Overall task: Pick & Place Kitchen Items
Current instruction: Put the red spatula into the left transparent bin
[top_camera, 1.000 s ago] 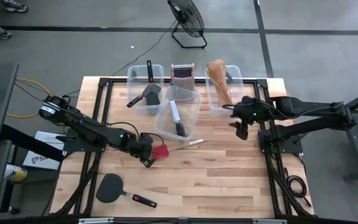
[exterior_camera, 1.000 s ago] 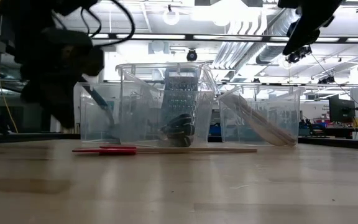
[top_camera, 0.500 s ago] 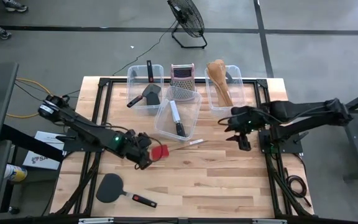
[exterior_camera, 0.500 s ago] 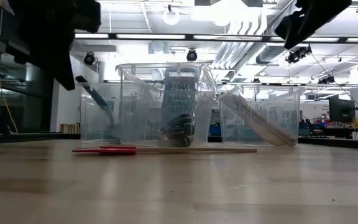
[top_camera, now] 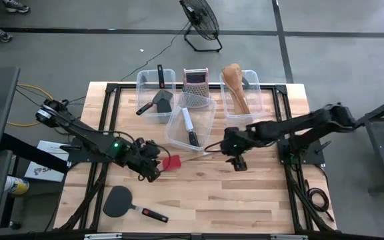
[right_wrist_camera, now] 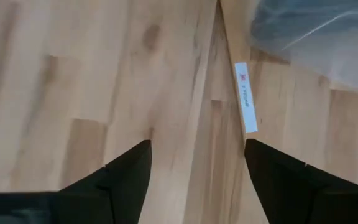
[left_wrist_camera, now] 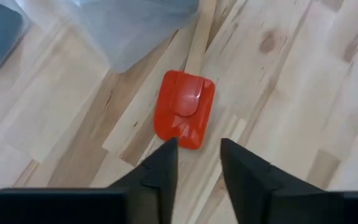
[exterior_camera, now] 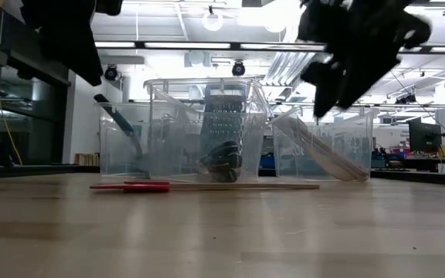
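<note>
A red spatula lies flat on the table, its red head (top_camera: 172, 162) toward the left and its pale wooden handle (top_camera: 202, 154) running right; the head also shows in the left wrist view (left_wrist_camera: 184, 117). My left gripper (top_camera: 153, 168) hovers just left of the head, slightly open and empty (left_wrist_camera: 197, 155). My right gripper (top_camera: 236, 163) is open and empty above the table, just right of the handle's free end, which bears a white label (right_wrist_camera: 244, 96). A black spatula (top_camera: 119, 200) lies flat near the front left.
Three clear bins stand at the back: the left one (top_camera: 147, 100) holds a black spatula, the middle one (top_camera: 205, 130) a knife, the right one (top_camera: 252, 100) wooden spoons. A steel grater (top_camera: 195, 80) stands between them. Bare wood lies in front of the red spatula.
My right gripper has come from beside the right bin toward the table's left and near edge, and down, to the red spatula's handle end. My left gripper has risen from table height beside the red head. The red spatula has not moved.
</note>
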